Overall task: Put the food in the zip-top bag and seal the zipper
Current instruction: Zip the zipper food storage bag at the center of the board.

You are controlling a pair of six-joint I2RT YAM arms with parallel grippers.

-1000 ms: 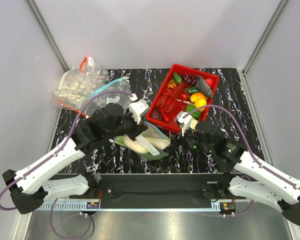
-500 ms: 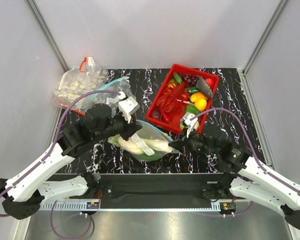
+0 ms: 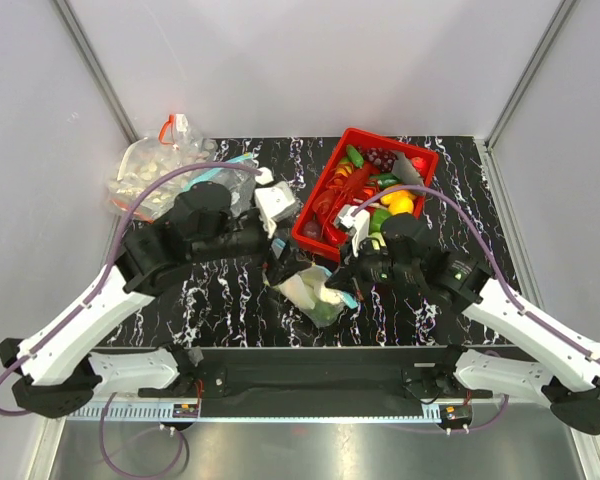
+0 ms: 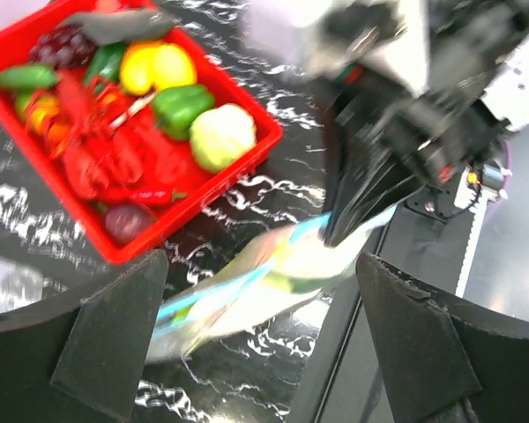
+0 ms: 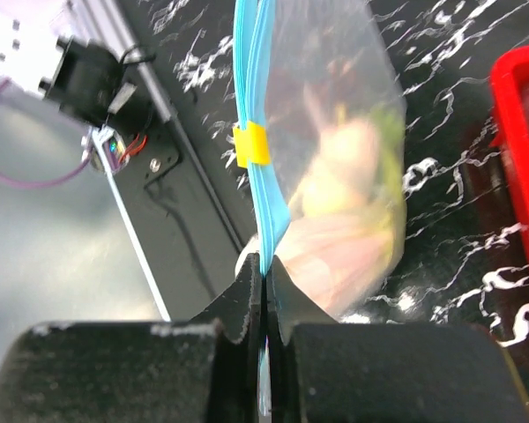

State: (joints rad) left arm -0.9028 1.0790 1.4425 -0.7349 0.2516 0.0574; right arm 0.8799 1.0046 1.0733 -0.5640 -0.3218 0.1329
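Note:
The zip-top bag (image 3: 313,292) hangs bunched near the table's front edge, with white and green food (image 3: 320,297) inside it. My right gripper (image 3: 345,288) is shut on the teal zipper (image 5: 251,88), pinching the strip at its near end (image 5: 264,273). A yellow slider (image 5: 251,145) sits on the strip further along. Blurred pale and green food (image 5: 344,203) shows through the plastic. My left gripper (image 3: 283,262) stands open just left of the bag, its fingers (image 4: 115,344) wide apart on either side of the bag (image 4: 247,291) and touching nothing.
A red basket (image 3: 315,235) of toy produce and a grey fish stands just behind the bag, close to both grippers. A clear bag with a red zipper (image 3: 160,170) and white pieces lies at the back left. The black base rail (image 3: 310,370) runs along the front.
My left gripper has opened and let go of the bag. My right gripper has shut on the zipper strip, and the bag has bunched up and shifted right.

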